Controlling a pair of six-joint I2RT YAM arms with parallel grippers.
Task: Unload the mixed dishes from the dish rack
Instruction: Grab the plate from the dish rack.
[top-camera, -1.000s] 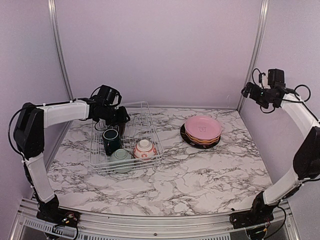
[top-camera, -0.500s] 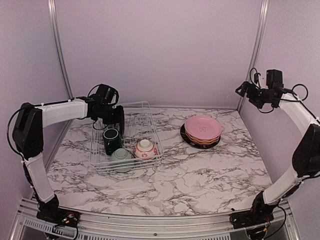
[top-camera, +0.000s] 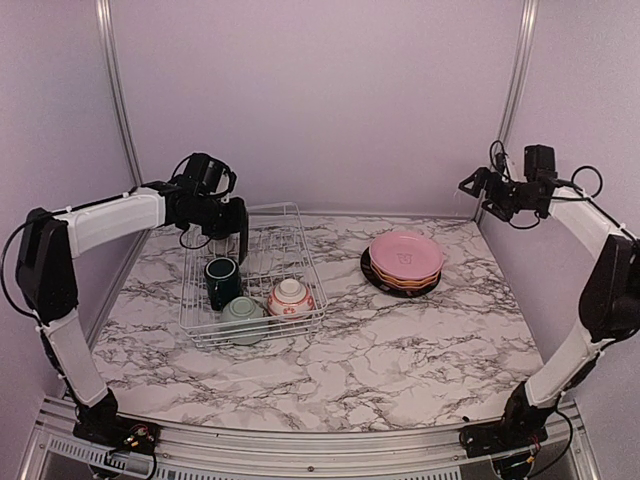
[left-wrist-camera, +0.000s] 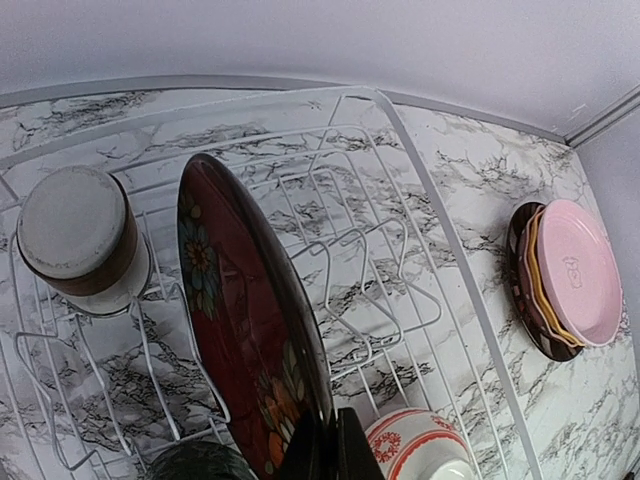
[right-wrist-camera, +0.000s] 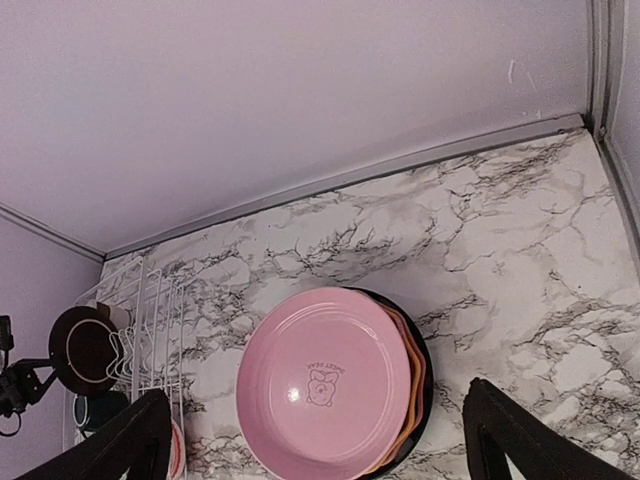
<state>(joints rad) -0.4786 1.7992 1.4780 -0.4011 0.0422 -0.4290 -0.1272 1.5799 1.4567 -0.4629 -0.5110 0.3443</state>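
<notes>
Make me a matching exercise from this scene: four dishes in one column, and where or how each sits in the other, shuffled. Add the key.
Dishes
1. floral dark red round plate
2. pink round plate
3. white-and-brown cup
4. dark green mug

Places
A. on top of the plate stack on the marble table
B. base up in the white wire dish rack
C. pinched in the left gripper
D. in the rack beside the pale green bowl

Pairs: 1-C, 2-A, 3-B, 4-D
</notes>
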